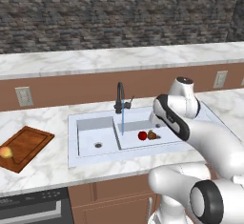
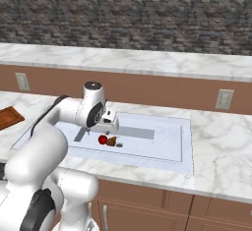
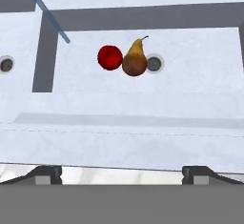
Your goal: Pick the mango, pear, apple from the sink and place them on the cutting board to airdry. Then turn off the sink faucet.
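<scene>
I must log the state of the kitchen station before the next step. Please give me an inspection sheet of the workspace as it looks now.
Surface: white marble counter, wide white sink set in it.
Job's things: mango lies on the cutting board; apple and pear touch each other in the right basin, beside its drain; sink faucet runs, blue stream falling.
Clutter: nothing seen.
Grippers: gripper above the sink's front edge, jaws open and empty.
Cables: nothing seen.
Surroundings: stone wall, wall outlets, wooden cabinets below.
</scene>
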{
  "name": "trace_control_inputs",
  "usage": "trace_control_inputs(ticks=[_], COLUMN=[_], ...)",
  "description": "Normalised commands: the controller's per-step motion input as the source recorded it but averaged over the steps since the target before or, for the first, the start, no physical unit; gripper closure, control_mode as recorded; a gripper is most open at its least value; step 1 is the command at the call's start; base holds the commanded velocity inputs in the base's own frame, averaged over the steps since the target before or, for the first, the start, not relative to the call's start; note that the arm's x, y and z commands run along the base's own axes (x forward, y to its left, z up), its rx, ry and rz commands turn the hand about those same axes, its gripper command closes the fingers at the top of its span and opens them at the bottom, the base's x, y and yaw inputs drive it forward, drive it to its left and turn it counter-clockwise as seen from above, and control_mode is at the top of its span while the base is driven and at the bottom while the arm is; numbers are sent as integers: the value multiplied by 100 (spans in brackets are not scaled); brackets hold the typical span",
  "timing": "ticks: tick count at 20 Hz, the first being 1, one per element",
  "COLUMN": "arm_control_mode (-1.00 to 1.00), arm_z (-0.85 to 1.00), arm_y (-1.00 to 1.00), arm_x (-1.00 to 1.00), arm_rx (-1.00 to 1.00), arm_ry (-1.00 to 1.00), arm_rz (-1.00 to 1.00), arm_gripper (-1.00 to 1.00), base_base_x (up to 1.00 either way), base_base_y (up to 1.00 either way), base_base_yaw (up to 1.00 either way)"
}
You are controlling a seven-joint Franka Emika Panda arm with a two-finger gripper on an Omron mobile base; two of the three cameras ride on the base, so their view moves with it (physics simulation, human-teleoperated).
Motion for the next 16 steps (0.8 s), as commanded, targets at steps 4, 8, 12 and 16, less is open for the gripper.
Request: trace_control_inputs(ticks=[4,8,12,16], arm_control_mode=[-100,-100,-100,-100], arm_z=[-20,-26,-27,-22], arm_y=[2,0,0,0], arm_x=[22,18,21,30], arm_rx=[0,0,0,0], arm_ry=[-3,-1,0,0], arm_rz=[0,0,0,0], arm_gripper=[-100,-100,-100,-100], base_base_x=[0,0,0,0], base_base_y=[0,0,0,0], base_base_yaw=[0,0,0,0])
